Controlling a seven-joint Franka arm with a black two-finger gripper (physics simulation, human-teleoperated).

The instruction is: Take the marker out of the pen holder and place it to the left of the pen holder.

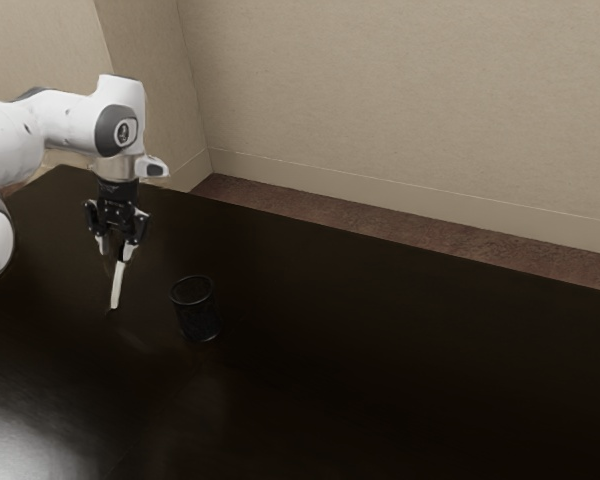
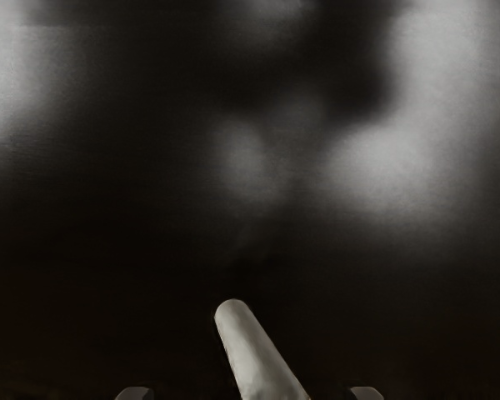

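To the exterior view's left of the pen holder (image 1: pixel 197 316): open hand (image 1: pixel 117 248), tilted marker (image 1: pixel 117 285)
Let it settle, then ease up.

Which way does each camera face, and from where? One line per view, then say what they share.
Exterior view: sits at the arm's side, looking down across the dark table to the wall; the white arm and open claw show, with the marker and pen holder.
Wrist view: sits on the arm's hand, facing the tabletop past the claw; two fingertips show, well apart, the marker between them.
Shared: marker, tabletop and claw fingers.
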